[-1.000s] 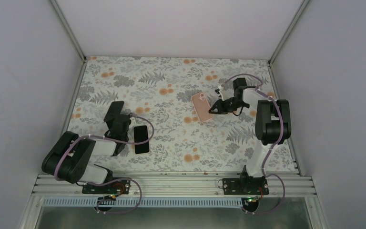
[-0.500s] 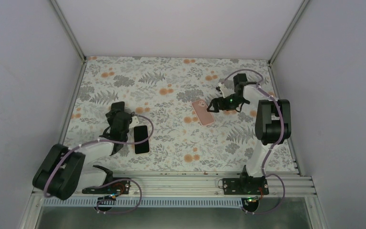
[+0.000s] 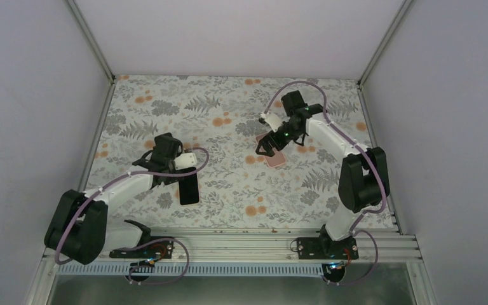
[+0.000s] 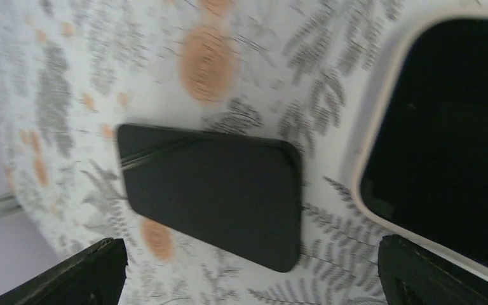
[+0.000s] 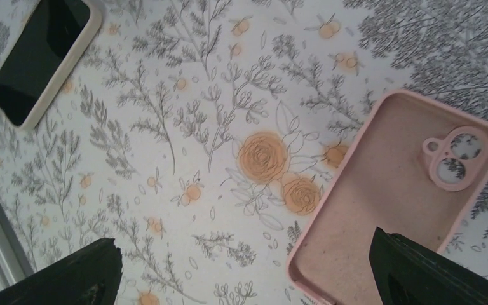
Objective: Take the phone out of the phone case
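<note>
Plainly, the phone is out of its case. In the right wrist view it lies dark face up at the upper left of the frame, pale-edged. The pink case lies empty at the lower right, hollow side up, with its camera cutout toward the right edge. The two are well apart on the flowered worktop.

The right gripper hangs over the case with its jaws spread wide, one finger at each lower corner of the frame. Nothing is gripped between them; only cloth and part of the case show there. In the top view this gripper covers the middle of the case, right of centre.

The left gripper is likewise spread wide and holds nothing. Its view shows the phone at the right edge of the frame. In the centre lies a dark flat rectangle, just beside the phone without touching it. What that dark thing is I cannot tell. In the top view nearly the whole phone shows left of centre, below the left wrist.
</note>
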Robot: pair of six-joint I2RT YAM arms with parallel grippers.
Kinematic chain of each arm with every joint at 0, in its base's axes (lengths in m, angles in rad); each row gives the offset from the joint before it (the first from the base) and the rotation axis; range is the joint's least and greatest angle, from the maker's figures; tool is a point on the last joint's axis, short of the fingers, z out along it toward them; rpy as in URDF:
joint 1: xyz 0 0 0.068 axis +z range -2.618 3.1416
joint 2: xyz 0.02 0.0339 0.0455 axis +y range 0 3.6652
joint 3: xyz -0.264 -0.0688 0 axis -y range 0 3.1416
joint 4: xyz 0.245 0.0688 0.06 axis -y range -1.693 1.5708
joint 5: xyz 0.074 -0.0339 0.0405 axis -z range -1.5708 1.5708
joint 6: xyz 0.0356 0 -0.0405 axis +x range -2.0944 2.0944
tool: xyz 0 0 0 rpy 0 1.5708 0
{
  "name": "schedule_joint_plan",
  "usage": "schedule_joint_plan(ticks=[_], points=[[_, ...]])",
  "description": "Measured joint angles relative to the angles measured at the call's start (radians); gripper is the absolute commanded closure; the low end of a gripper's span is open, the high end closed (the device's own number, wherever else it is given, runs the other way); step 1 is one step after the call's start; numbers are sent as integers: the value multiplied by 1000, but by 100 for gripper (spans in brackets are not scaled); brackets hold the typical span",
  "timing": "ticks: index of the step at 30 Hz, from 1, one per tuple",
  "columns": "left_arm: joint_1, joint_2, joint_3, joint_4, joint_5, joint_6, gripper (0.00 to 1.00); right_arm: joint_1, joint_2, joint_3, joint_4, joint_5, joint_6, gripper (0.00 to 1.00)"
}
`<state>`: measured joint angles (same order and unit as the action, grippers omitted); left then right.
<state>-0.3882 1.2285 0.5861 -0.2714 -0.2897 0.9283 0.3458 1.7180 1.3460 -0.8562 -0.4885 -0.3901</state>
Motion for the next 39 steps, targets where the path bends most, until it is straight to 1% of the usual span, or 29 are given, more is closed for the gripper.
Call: schedule_joint_plan(ticks=[2,4,6,7,8,9,10,11,12,13,14,15,16,17,18,23,27,30,33,36,39], points=[[6,31,-8,-18,8,-7,2,18,3,0,-23,-3,-25,1],[20,55,-8,-17,14,-21,4,42,3,-14,-39,-2,-62,3],[47,95,10,-11,16,-44,8,114,-4,-60,-36,1,-101,8],[61,116,26,-11,20,-57,11,158,-11,-89,-29,3,-116,14],[80,142,55,-18,35,-74,13,218,-25,-134,-8,10,-133,22],[95,163,92,-30,53,-88,16,274,-42,-174,2,12,-150,32],[107,177,126,-38,71,-104,20,327,-61,-209,11,13,-166,45],[117,189,173,-51,95,-113,27,375,-77,-233,15,12,-186,60],[122,197,211,-60,119,-124,35,413,-91,-249,18,10,-205,73],[125,209,263,-71,151,-129,42,443,-102,-257,21,8,-219,82],[124,221,308,-80,182,-136,53,473,-108,-259,30,8,-226,89],[124,233,344,-88,211,-147,69,494,-109,-258,40,9,-237,95],[124,252,389,-106,245,-142,87,522,-108,-256,52,14,-238,96],[124,274,429,-121,276,-143,96,550,-101,-249,60,19,-239,97],[123,293,456,-128,296,-149,98,574,-90,-239,62,23,-242,97],[123,457,583,-191,409,-134,98,750,79,-96,114,48,-238,97],[123,570,643,-255,477,-134,98,834,201,17,137,69,-225,97],[123,620,689,-300,524,-134,98,859,270,123,159,80,-213,97],[123,672,768,-351,581,-134,98,866,330,237,175,92,-205,97],[123,708,801,-371,610,-131,98,866,418,375,196,105,-196,97],[123,737,810,-406,630,-123,98,866,494,447,214,112,-192,97]])
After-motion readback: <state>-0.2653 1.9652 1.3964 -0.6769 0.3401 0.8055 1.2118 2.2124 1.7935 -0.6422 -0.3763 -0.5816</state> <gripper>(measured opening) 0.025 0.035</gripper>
